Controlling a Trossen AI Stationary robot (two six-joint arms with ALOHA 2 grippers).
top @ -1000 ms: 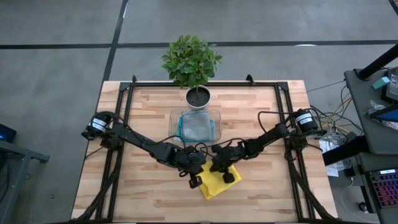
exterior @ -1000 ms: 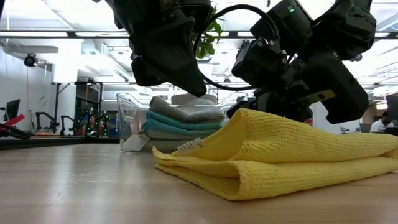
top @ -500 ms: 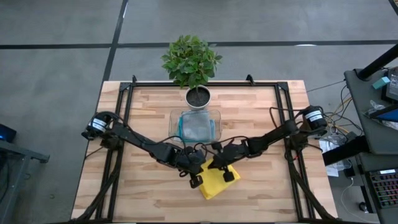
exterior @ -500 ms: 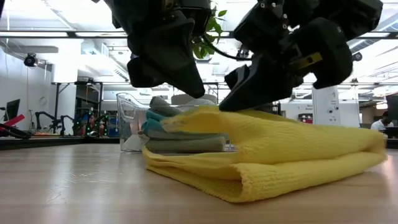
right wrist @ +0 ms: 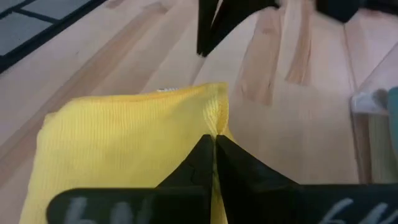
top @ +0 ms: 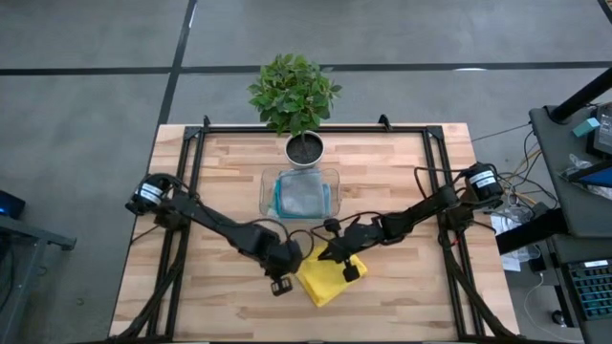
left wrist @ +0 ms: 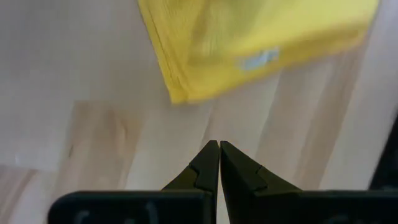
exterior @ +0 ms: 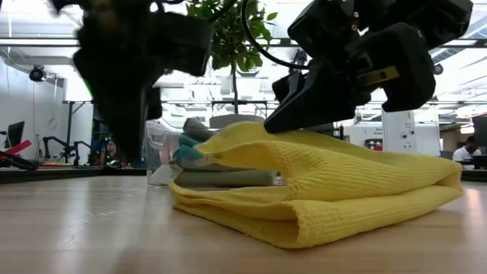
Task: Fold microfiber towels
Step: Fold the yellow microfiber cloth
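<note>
Here the left gripper point(top: 280, 285) hangs with its fingers pressed together, just left of the yellow towel point(top: 328, 278) and holding nothing. The folded towel lies on the counter point(top: 402, 182) near the front. The right gripper point(top: 327, 254) pinches the towel's top edge. Farther back, other folded towels point(exterior: 221, 156) sit in a clear tray point(top: 268, 182).

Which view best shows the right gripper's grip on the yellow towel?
The right wrist view: the right gripper is shut on the yellow towel at its edge. The low view shows it from the side; the high view shows it tiny; the left wrist view doesn't show it.
</note>
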